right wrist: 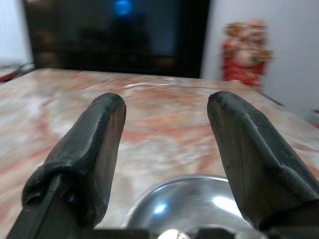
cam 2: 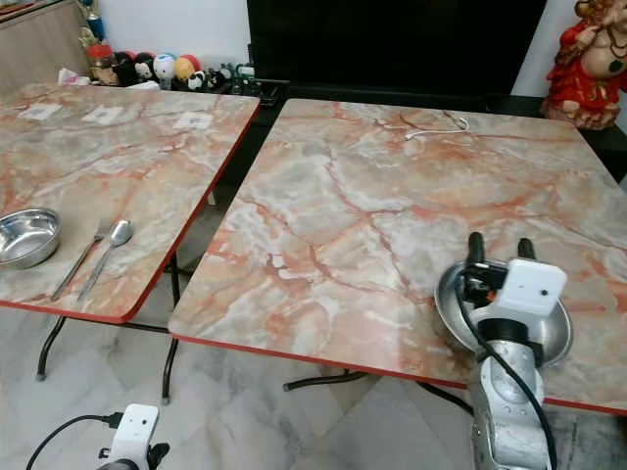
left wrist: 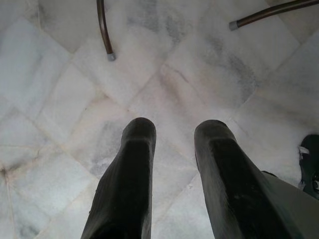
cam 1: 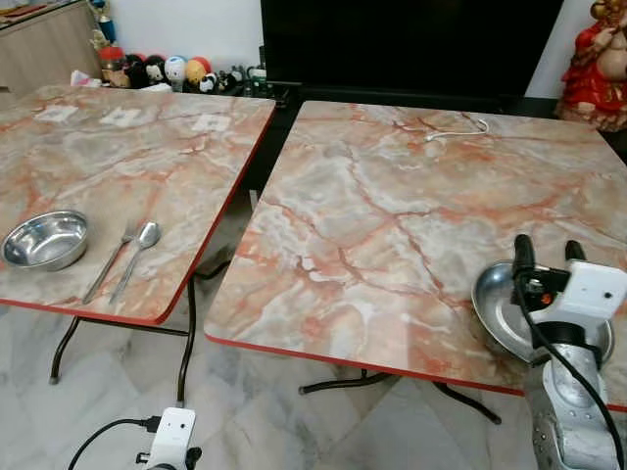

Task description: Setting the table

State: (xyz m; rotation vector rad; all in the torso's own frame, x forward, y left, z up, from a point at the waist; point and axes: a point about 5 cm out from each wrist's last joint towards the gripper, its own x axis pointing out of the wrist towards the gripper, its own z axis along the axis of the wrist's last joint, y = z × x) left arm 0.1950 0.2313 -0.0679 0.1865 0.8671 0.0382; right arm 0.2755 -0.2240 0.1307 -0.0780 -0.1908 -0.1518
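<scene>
Right end effector [cam 2: 498,249] spread over bowl [cam 2: 453,294] near table edge [cam 2: 323,360].

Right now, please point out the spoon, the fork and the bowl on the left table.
spoon [cam 1: 148,233], left eye view, on its round head.
fork [cam 1: 128,235], left eye view, near its prongs.
bowl [cam 1: 45,239], left eye view, on its inner base.

Steel bowl [cam 2: 460,294] upright near front edge of rt marble table [cam 2: 372,196]. 2nd steel bowl [cam 1: 44,240] upright on left table [cam 1: 147,157], fork [cam 1: 113,259] & spoon [cam 1: 137,253] side by side just beside it.
</scene>
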